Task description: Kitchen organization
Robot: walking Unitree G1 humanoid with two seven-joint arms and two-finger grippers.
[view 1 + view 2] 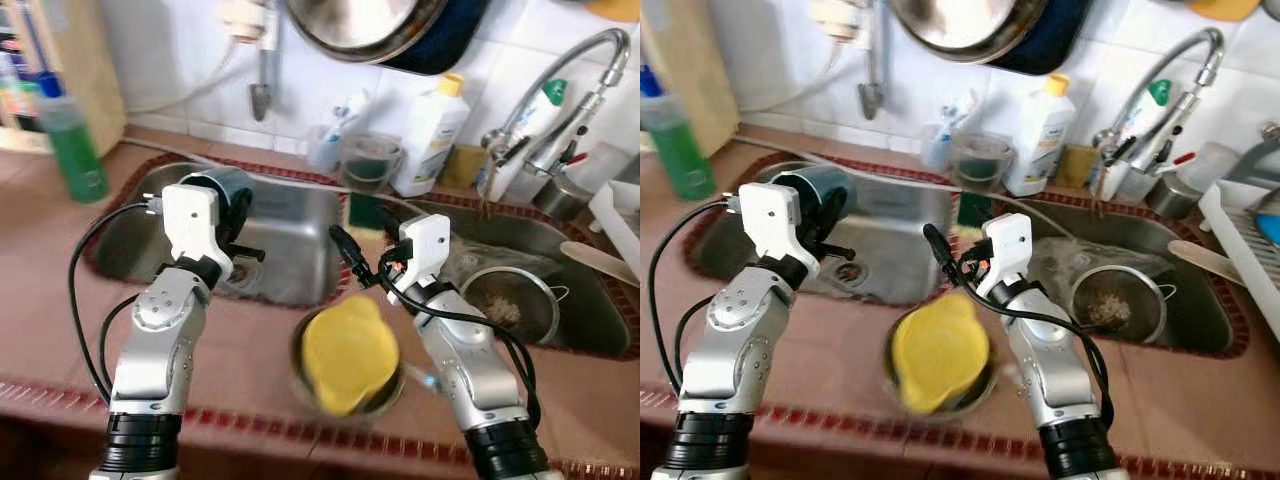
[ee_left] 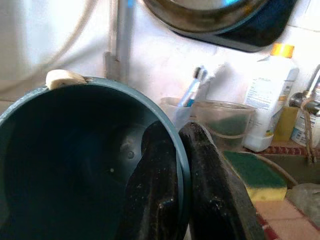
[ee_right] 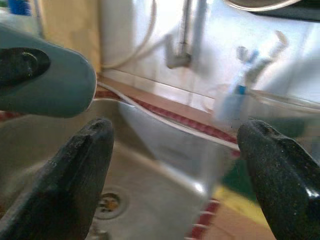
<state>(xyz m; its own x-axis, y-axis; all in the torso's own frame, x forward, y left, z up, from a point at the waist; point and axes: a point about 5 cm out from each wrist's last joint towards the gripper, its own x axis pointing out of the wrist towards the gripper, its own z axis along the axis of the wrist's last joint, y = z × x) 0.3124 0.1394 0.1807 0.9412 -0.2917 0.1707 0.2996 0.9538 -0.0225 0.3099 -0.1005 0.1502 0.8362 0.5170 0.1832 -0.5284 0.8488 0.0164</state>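
- Left wrist view: the left gripper (image 2: 182, 200) is closed on the rim of a dark teal bowl (image 2: 75, 165), one finger inside the wall and one outside, pinching it firmly.
- Head views place that bowl (image 1: 228, 190) held up over the left basin of the sink (image 1: 290, 250), just ahead of the gripper and tipped on its side.
- Handling, as a judgement: the bowl looks like stiff plastic, light, likely smooth and perhaps wet; a rim pinch is the sensible hold, though it could swivel between the fingers if swung.
- A small pale scrap (image 2: 65, 78) sits on the far rim; what it is cannot be told.
- Right gripper (image 1: 352, 260) is wide open and holds nothing, hovering over the divider between the basins.
- Just below and behind it, on the counter edge, stands a metal bowl (image 1: 392, 395) with a yellow lid (image 1: 348, 355) lying in it, blurred.
- Beyond the right gripper lie a sponge (image 1: 364, 212) and a white bottle (image 1: 432, 135); to its right a strainer (image 1: 508, 305) rests in the right basin.
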